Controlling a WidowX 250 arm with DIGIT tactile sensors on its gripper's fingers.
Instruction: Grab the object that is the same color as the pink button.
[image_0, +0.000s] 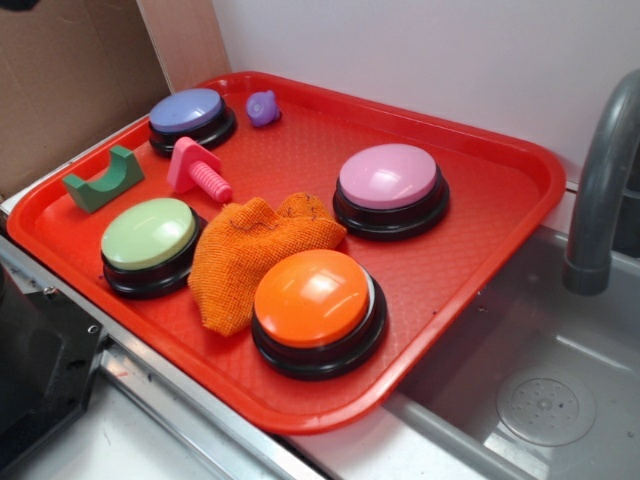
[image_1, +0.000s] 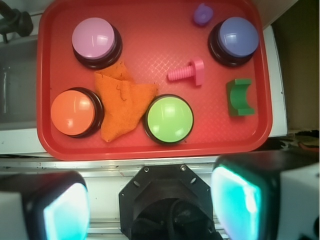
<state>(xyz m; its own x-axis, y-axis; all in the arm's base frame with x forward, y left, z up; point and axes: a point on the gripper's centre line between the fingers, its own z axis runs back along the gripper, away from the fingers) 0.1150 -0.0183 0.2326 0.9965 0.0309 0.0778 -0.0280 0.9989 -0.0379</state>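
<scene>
A small pink toy bolt (image_0: 198, 171) (image_1: 188, 72) lies on its side on the red tray (image_0: 450, 290) (image_1: 150, 145), between the purple-blue button and the green button. The pink button (image_0: 390, 187) (image_1: 96, 41) stands on the tray's far side. In the wrist view my gripper (image_1: 150, 205) hangs high above the tray's near edge, over the robot base. It is open, its two teal-lit fingers (image_1: 235, 200) wide apart with nothing between them. The exterior view does not show the gripper.
On the tray also stand a purple-blue button (image_0: 188, 118) (image_1: 233, 40), a green button (image_0: 150, 243) (image_1: 169, 119) and an orange button (image_0: 317, 307) (image_1: 75, 112). An orange cloth (image_0: 250, 255) (image_1: 122, 102), a green arch block (image_0: 102, 182) (image_1: 239, 97) and a purple bear figure (image_0: 263, 108) (image_1: 202, 14) lie there. A sink with faucet (image_0: 600, 190) is beside the tray.
</scene>
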